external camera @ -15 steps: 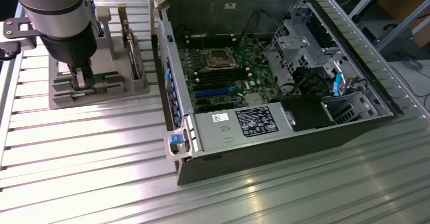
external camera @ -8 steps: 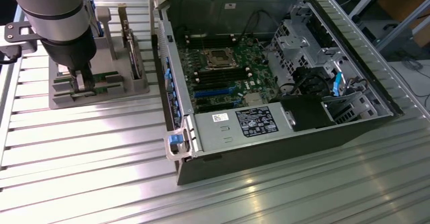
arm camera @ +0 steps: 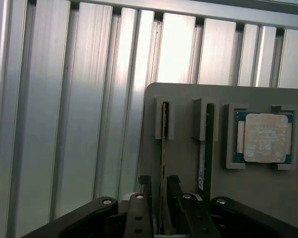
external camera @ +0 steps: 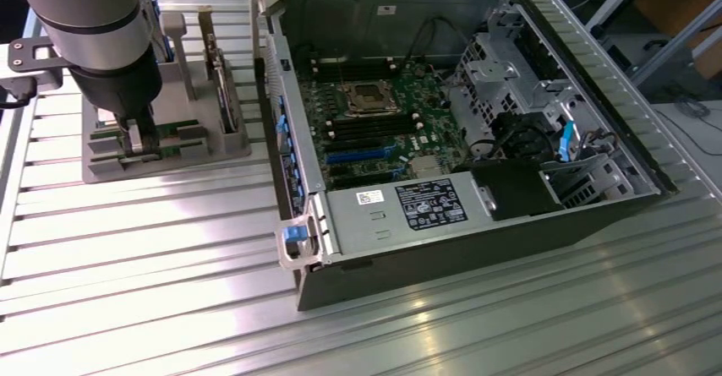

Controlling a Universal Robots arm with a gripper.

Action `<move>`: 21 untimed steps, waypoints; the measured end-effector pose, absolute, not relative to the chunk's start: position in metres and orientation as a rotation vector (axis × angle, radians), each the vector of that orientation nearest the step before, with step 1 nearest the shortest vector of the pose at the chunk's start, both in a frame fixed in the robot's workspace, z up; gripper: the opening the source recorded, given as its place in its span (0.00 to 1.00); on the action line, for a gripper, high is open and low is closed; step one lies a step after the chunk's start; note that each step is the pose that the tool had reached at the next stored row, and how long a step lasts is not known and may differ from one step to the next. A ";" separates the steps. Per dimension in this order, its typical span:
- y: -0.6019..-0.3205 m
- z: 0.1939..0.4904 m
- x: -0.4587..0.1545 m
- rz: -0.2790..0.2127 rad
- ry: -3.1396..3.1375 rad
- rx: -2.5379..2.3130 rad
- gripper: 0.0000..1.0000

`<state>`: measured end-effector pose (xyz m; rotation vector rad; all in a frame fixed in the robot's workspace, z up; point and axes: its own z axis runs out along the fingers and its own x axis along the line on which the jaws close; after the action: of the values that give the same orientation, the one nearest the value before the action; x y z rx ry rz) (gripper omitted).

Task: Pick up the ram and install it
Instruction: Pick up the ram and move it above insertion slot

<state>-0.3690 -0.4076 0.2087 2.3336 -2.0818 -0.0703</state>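
gripper [arm camera: 159, 181] fingers [arm camera: 145, 191] stand apart, one on each side of the ram [arm camera: 164, 144], with a thin gap showing, so it is not clamped. the ram sits on edge in a slot of the grey holder [arm camera: 184, 99], with a second stick [arm camera: 207, 148] and the processor [arm camera: 264, 137] beside it.

in the exterior view the gripper [external camera: 138, 139] is down at the holder [external camera: 215, 152], with the ram [external camera: 167, 129] by its fingers. both are to the exterior view's left of the open computer case [external camera: 451, 270].

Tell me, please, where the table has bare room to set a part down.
Bare table lies in front of the holder, on the exterior view's left of the computer case, and in front of the case. The holder is crowded: the gripper sits at the ram.
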 end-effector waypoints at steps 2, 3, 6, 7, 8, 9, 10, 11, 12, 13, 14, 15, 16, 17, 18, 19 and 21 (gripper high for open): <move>-0.408 0.209 -0.369 -0.070 -2.082 2.334 0.12; -0.408 0.209 -0.369 -0.070 -2.082 2.334 0.12; -0.408 0.209 -0.369 -0.070 -2.082 2.334 0.12; -0.408 0.209 -0.369 -0.070 -2.082 2.334 0.12; -0.408 0.209 -0.369 -0.070 -2.082 2.333 0.12; -0.408 0.209 -0.369 -0.070 -2.082 2.333 0.12; -0.408 0.209 -0.369 -0.069 -2.081 2.333 0.12; -0.408 0.209 -0.369 -0.067 -2.080 2.332 0.12; -0.408 0.209 -0.369 -0.067 -2.080 2.332 0.12; -0.408 0.210 -0.369 -0.066 -2.080 2.331 0.12; -0.408 0.210 -0.369 -0.066 -2.080 2.331 0.12; -0.408 0.211 -0.369 -0.066 -2.080 2.331 0.12; -0.408 0.211 -0.369 -0.066 -2.080 2.331 0.12; -0.408 0.212 -0.369 -0.066 -2.080 2.331 0.12; -0.408 0.213 -0.369 -0.066 -2.080 2.331 0.12; -0.408 0.215 -0.369 -0.066 -2.080 2.331 0.12; -0.408 0.217 -0.369 -0.066 -2.080 2.331 0.12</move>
<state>-0.3690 -0.4076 0.2174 2.3310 -2.0797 -0.0656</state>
